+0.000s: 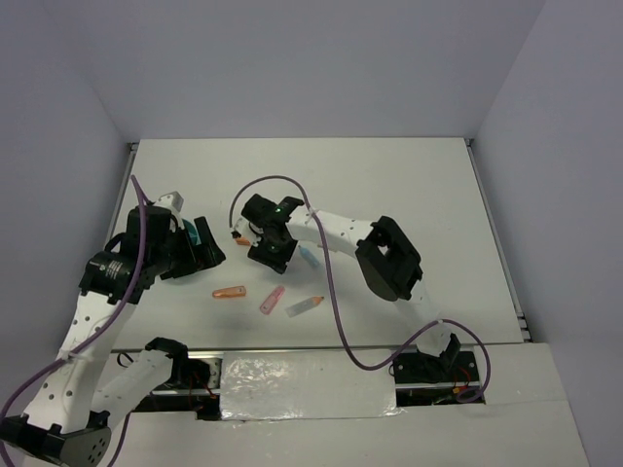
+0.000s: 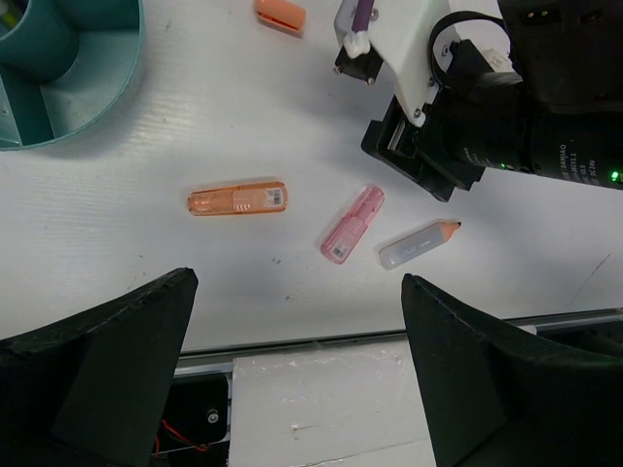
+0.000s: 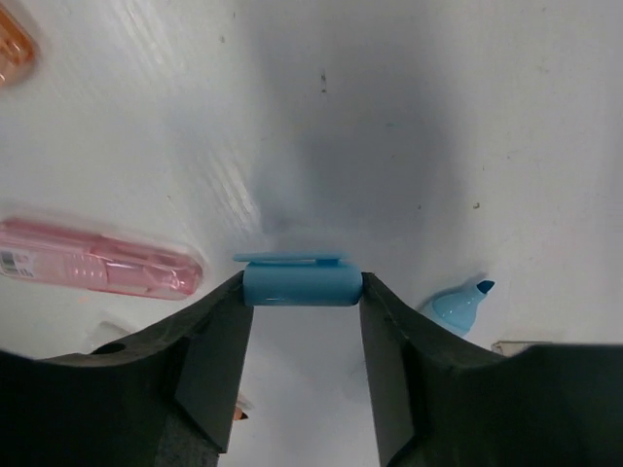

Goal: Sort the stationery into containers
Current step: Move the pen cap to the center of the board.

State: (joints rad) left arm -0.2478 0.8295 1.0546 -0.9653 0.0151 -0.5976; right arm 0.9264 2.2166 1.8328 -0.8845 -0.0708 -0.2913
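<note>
Clamping the light-blue cap (image 3: pixel 302 282) end to end, our right gripper (image 3: pixel 302 316) seemed set to lift. Our left gripper (image 2: pixel 297 292) hung wide.

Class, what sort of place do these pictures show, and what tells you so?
Probably a robotics lab test cell: a white table walled in by plain panels, a left arm and right arm bolted at its near edge, markers and a teal bowl set out.

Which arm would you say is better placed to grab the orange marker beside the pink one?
Left: the open left gripper hangs close to the orange marker; the right gripper is busy holding a light-blue piece.
</note>
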